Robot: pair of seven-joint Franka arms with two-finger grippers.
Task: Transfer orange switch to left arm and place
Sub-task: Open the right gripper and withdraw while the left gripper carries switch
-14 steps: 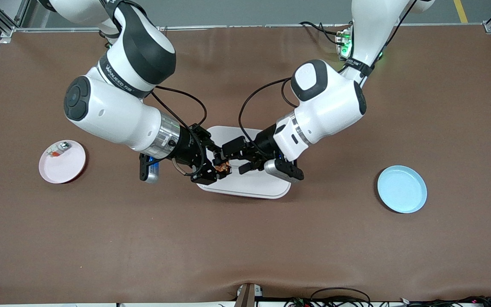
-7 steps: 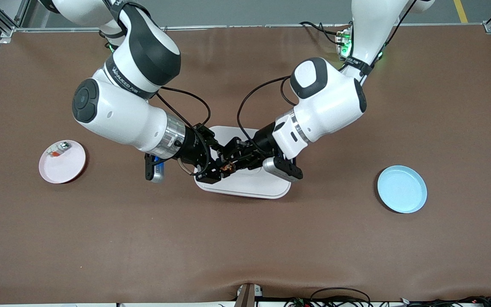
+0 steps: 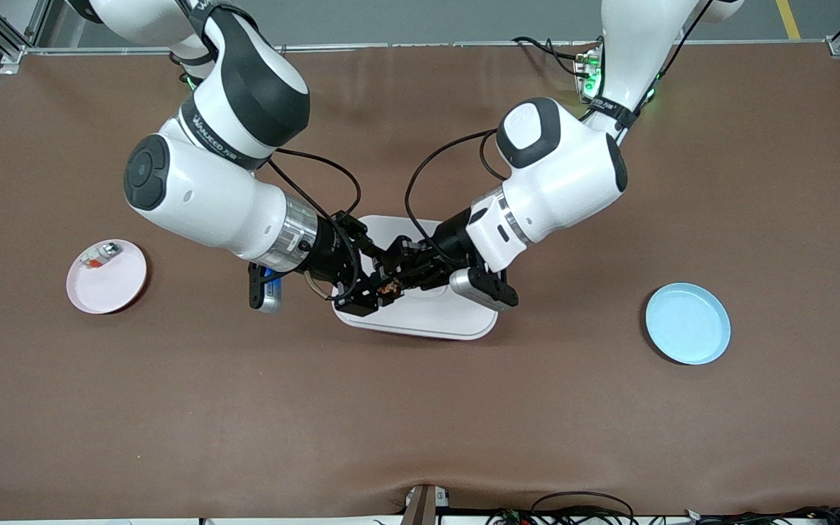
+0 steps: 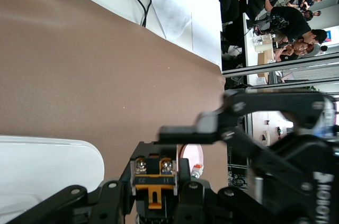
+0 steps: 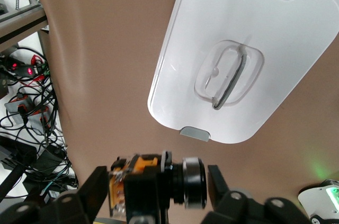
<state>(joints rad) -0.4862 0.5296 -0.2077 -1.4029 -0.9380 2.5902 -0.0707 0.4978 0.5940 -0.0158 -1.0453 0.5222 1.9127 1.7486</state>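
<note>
The orange switch (image 3: 386, 286), a tiny black button with orange contacts, hangs in the air over the white box (image 3: 449, 317). My left gripper (image 3: 395, 280) is shut on it; in the left wrist view the switch (image 4: 153, 177) sits clamped between the two black fingers (image 4: 114, 198). My right gripper (image 3: 375, 286) stands around the same switch (image 5: 153, 184) with its jaws open, a gap showing on each side of it. The box lid (image 5: 185, 65), with its clear recessed handle, lies right under both hands.
A pink plate (image 3: 108, 281) holding a small silver part (image 3: 99, 255) lies toward the right arm's end of the table. Toward the left arm's end sits a light blue plate (image 3: 687, 323). Brown table surface surrounds the box.
My left gripper moved in to the switch and shut on it. The right gripper's jaws then parted from the switch. Both hands stayed over the box.
</note>
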